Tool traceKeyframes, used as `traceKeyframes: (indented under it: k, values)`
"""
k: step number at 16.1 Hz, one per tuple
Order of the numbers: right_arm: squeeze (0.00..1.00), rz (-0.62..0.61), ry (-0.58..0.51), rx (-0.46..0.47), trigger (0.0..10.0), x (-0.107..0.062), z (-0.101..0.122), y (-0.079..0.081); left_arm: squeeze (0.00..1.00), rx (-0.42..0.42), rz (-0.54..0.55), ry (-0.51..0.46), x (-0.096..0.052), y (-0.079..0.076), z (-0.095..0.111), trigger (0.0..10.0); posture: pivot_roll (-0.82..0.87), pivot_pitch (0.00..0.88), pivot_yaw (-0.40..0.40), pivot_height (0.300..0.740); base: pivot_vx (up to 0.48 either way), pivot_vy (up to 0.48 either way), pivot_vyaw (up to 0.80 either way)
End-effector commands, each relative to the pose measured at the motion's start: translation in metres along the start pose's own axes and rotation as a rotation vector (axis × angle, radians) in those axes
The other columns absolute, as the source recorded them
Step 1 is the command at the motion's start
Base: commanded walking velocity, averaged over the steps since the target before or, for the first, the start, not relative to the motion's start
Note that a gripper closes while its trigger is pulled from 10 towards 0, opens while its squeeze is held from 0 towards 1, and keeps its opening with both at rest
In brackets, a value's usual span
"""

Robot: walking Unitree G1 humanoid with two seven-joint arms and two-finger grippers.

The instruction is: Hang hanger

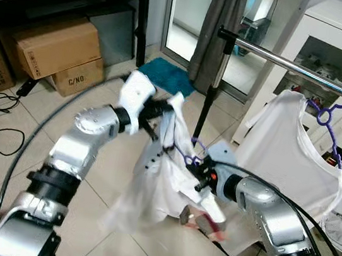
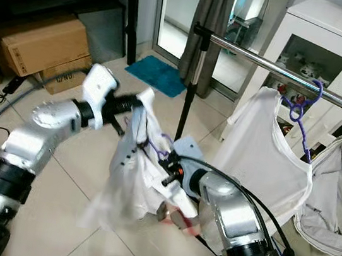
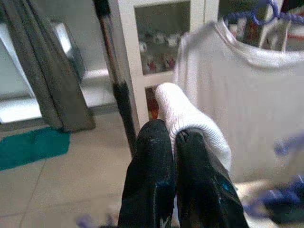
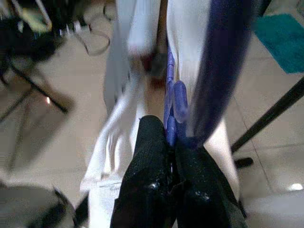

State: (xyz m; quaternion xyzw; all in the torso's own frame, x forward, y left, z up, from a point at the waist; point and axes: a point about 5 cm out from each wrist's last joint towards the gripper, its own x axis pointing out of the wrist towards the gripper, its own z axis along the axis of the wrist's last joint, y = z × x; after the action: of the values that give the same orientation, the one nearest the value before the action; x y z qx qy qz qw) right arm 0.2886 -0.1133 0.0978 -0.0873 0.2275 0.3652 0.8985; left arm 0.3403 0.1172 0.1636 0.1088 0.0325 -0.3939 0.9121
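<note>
Two hands hold a white shirt on a purple hanger, below the rail.

The left hand [image 1: 160, 110] is clamped on the top edge of the shirt [image 1: 157, 177] and holds it up above the floor. The right hand [image 1: 196, 167] is closed on the hanger [image 4: 169, 102] inside the shirt. Both are lower than the rail [image 1: 294, 67], to its left. A second shirt [image 1: 289, 151] hangs on the rail on another hanger [image 1: 332, 112].
</note>
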Motion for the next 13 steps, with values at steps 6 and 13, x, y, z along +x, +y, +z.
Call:
traceKeyframes:
  k: [6, 13]
  values:
    - [0.00, -0.032, -0.167, 0.085, 0.0, -0.003, 0.029, -0.010, 1.00, 0.102, -0.184, 0.182, 0.001, -0.023, -0.016, 10.0, -0.14, 0.000, -0.017, 0.740, 0.000, 0.000, 0.00]
    - [0.00, -0.080, -0.271, 0.152, 0.0, -0.019, 0.038, -0.035, 1.00, 0.237, -0.231, 0.234, -0.027, -0.010, -0.011, 10.0, -0.12, 0.000, -0.009, 0.740, 0.000, 0.000, 0.00]
